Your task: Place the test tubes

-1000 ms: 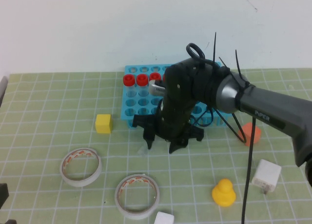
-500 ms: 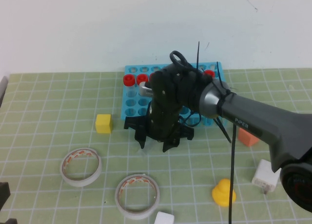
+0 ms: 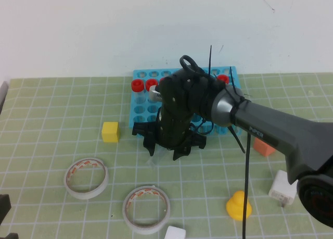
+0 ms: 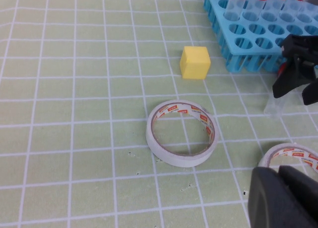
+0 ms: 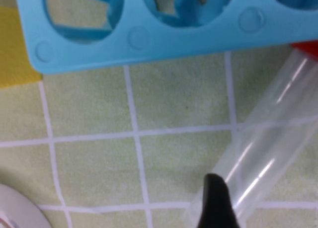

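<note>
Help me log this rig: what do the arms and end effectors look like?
The right arm is a dark grey tube with a silver band, white PIPER lettering, looped black cables and zip-tie tails. The right end effector, before the blue rack, is black with pointed fingers. The left end effector, near a tape roll, is black with rounded fingers.

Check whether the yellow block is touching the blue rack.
Apart: left wrist view shows mat between block and rack. Right claw hangs open by the rack; left claw, shut, near a tape roll.
</note>
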### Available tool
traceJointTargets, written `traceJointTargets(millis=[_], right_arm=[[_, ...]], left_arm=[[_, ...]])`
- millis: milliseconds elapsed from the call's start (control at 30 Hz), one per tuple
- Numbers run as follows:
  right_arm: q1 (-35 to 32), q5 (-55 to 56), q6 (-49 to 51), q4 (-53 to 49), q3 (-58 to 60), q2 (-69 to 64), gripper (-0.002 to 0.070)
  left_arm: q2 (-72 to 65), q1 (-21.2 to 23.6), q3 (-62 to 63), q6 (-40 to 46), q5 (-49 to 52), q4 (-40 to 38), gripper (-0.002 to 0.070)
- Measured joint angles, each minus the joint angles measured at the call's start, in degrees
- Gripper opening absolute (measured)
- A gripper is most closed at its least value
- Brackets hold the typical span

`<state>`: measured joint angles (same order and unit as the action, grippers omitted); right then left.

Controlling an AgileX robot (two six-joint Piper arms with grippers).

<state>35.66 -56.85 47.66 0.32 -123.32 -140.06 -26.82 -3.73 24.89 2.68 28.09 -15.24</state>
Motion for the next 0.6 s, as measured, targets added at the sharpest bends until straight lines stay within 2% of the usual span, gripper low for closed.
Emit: traceJointTargets(millis=[167,333,600], right_arm=[[0.0,1.2,-0.1,-0.3,-0.3,-1.0,0.0429],[0.0,0.9,-1.3,-0.3,-0.3,-2.0,0.0429],[0.0,-5.1,-7.9,-3.0,-0.4,-2.0,0.0428]], left_arm=[[0.0,-0.5,0.0,0.1,0.0,0.0,-0.0001],[0.0,-3.0,0.0,1.0,-0.1,0.0,-0.0001],[0.0,-4.3,0.0,1.5,-0.2,0.0,-0.0001]])
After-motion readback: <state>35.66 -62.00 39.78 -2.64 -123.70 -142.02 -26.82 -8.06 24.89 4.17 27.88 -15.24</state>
